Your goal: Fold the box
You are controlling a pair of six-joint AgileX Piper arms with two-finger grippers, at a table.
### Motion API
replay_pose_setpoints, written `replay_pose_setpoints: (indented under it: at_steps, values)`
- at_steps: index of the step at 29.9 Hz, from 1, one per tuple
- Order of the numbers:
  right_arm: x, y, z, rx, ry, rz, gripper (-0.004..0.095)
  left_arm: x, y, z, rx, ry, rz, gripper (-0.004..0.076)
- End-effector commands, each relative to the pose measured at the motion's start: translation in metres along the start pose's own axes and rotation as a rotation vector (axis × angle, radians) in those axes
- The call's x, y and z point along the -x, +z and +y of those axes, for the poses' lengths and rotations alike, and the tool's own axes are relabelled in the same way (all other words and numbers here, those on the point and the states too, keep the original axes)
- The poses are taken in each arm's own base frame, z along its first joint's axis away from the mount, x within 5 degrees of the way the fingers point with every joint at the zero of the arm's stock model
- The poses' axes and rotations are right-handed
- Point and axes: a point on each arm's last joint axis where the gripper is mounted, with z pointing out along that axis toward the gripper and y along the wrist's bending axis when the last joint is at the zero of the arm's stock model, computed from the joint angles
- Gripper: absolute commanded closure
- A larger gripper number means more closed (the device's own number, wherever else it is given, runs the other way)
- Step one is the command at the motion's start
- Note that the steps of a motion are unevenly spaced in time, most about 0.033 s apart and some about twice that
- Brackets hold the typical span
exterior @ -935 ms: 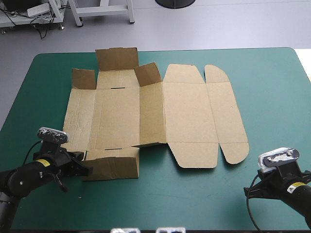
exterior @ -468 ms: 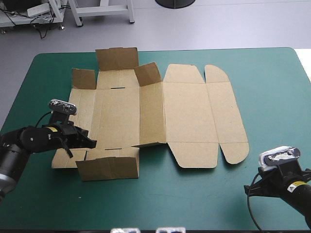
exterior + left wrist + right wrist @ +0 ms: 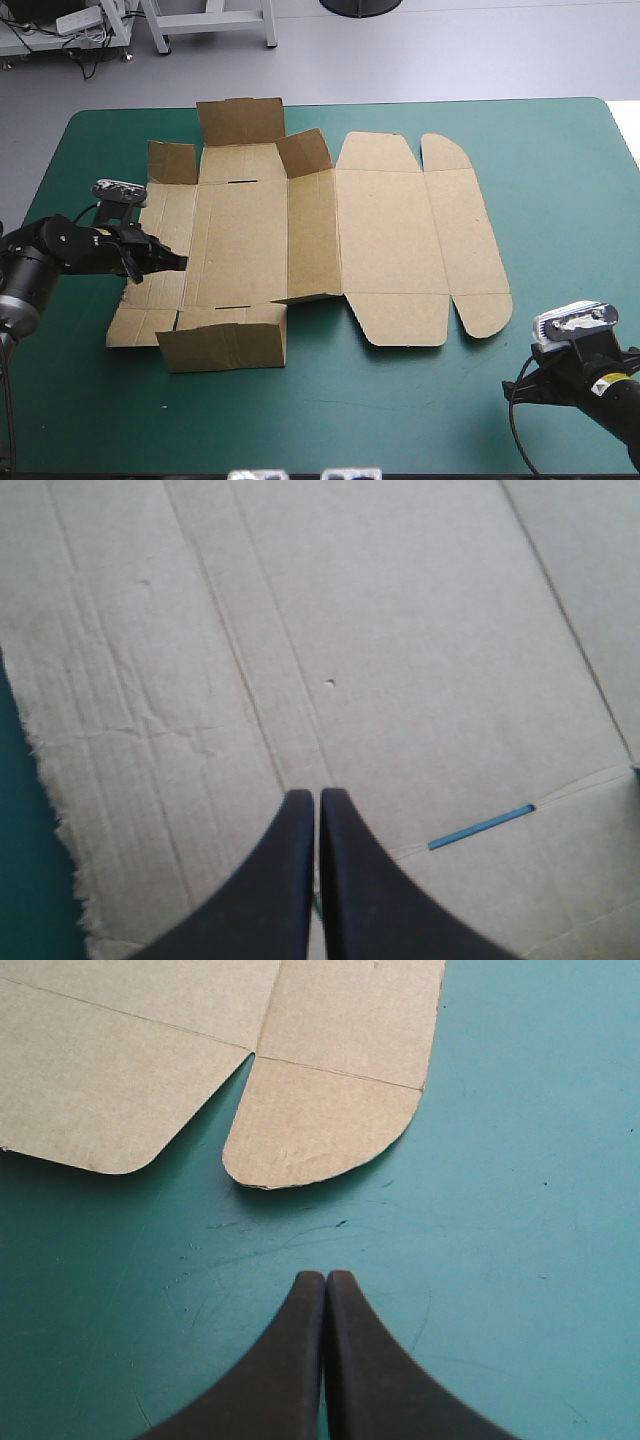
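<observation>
— What does the work rest on?
— A table [image 3: 560,150] with a teal-green cover [image 3: 400,410]. Both far corners are rounded.
— Is the cover clean?
— Not quite. Toward the near right it carries faint scuffs [image 3: 250,1235] and a few small dark specks [image 3: 341,1223].

- High view: from above and behind, down over the whole tabletop [image 3: 560,150].
- Left wrist view: close over the box [image 3: 400,630].
- Right wrist view: farther back, sharing the rounded flap [image 3: 320,1130] with the high view.
</observation>
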Motion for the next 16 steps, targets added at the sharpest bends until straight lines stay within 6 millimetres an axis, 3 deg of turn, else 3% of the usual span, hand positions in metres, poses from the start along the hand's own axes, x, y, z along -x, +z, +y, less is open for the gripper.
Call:
replay_pose_setpoints:
  at_steps: [1,11,16]
  values:
    - [0.013,-0.005,-0.002,-0.012,-0.002,-0.075,0.0928,0.008,-0.015,0.018,0.010,-0.051,-0.056,0.0708]
    - [0.013,-0.005,-0.002,-0.013,0.001,-0.081,0.0928,-0.007,-0.026,0.070,0.027,-0.180,-0.109,0.0709]
    - [0.014,-0.005,0.000,0.002,0.014,-0.090,0.0928,-0.011,-0.020,0.090,0.016,-0.268,-0.127,0.0709]
